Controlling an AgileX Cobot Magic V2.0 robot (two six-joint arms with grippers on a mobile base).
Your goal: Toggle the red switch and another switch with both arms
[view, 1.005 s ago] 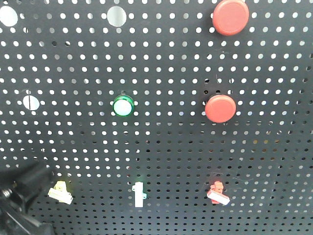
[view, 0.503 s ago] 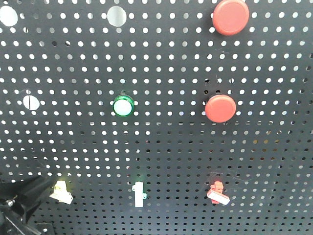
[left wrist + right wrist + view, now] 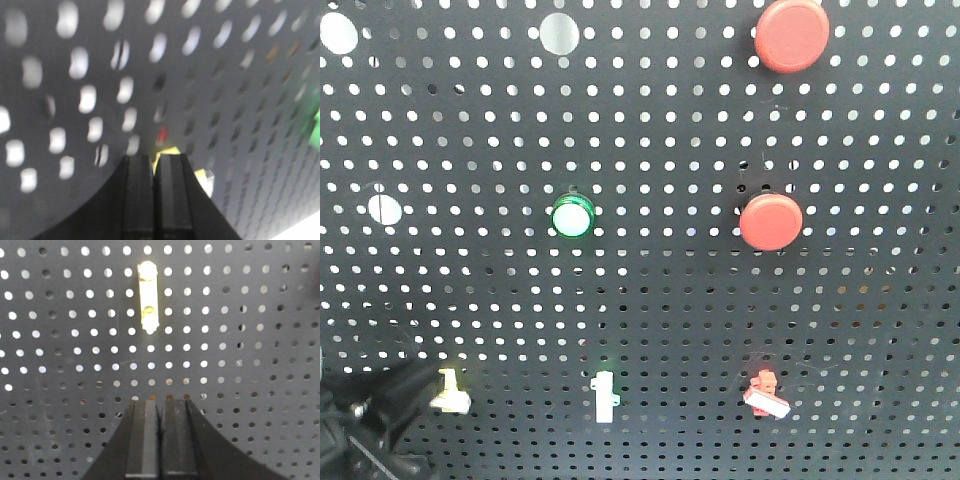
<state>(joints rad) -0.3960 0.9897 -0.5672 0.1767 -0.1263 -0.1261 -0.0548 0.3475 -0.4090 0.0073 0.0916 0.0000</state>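
The red switch [image 3: 766, 393] sits low on the right of the black pegboard [image 3: 660, 300], its white lever slanting down to the right. Nothing is near it. The pale yellow switch [image 3: 451, 390] is at lower left. My left gripper [image 3: 422, 386] is a dark blurred shape whose tip is against that switch's left side. In the left wrist view the left gripper [image 3: 155, 159] is shut, with the yellow switch [image 3: 202, 179] just beyond and right of its fingertips. My right gripper [image 3: 160, 401] is shut and empty, facing the board below a slim pale bar switch [image 3: 148, 297].
Two large round red buttons [image 3: 791, 35] [image 3: 771, 221] are on the upper right of the board. A green-rimmed round button [image 3: 572, 216] is at centre. The slim white switch [image 3: 604, 395] stands between the yellow and red switches.
The left gripper has dropped lower and slid right, from beside the yellow switch to against its left side, partly covering it. The red switch is unchanged.
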